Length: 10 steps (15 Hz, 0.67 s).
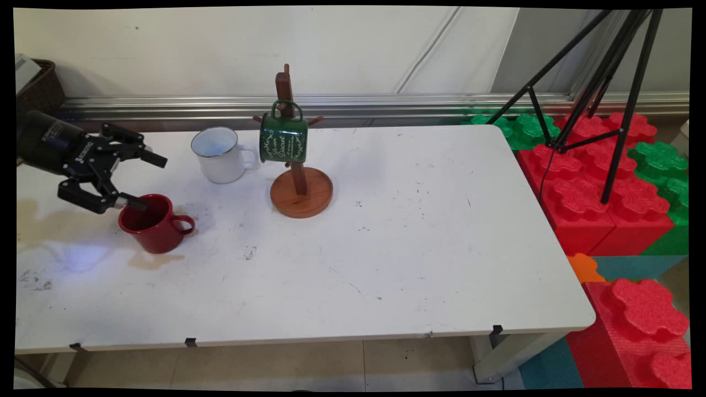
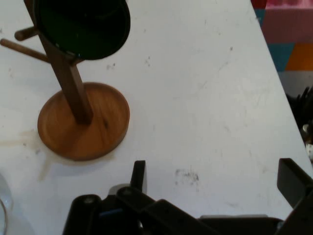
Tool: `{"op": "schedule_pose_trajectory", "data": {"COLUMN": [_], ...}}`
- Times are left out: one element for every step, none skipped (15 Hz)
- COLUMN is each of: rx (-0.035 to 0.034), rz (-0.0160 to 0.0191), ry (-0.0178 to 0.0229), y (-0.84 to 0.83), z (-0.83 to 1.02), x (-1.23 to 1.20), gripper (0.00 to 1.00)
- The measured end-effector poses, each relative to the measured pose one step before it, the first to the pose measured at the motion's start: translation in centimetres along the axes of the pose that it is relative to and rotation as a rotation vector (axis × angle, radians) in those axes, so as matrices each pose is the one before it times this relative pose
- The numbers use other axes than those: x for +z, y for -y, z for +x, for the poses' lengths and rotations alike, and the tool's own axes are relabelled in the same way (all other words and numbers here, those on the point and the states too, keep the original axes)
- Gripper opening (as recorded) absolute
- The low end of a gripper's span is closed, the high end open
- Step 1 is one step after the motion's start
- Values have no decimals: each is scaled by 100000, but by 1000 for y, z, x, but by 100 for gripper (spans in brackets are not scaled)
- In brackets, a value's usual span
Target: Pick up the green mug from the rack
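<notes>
My hand (image 1: 144,182) hangs spread wide at the red mug (image 1: 154,223), lower finger touching its far rim; white mug (image 1: 220,154) just beyond; green mug (image 1: 283,138) hangs on the wooden rack (image 1: 300,190) mid-bench (image 1: 413,248).

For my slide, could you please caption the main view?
Open gripper at red mug; white mug, green mug on wooden stand.
</notes>
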<state>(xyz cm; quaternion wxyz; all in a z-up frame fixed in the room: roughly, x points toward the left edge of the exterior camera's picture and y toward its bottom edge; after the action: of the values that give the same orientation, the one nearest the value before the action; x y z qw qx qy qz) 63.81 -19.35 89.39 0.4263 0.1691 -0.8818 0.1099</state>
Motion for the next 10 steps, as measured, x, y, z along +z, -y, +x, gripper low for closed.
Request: {"op": "schedule_pose_trajectory", "data": {"rx": [-621,-602,-481,-805,-709,-761,-569,-882,-526,-783], "rz": [-59,-18,-77,-148,-132,-126,-81,-52,-40,-82], "ry": [-1126,-1145,-944,-1775,-1517,-1594,-1199,-1751,-1082,-1538], "y": [158,107,78,131,105,103,86,136,85,128], "z": [63,78,93,202,181,193,147,190,120,160], "x": [188,127,89,118,99,113,96,160,118,194], "gripper": [100,100,100,100,100,100,100,100,100,100]}}
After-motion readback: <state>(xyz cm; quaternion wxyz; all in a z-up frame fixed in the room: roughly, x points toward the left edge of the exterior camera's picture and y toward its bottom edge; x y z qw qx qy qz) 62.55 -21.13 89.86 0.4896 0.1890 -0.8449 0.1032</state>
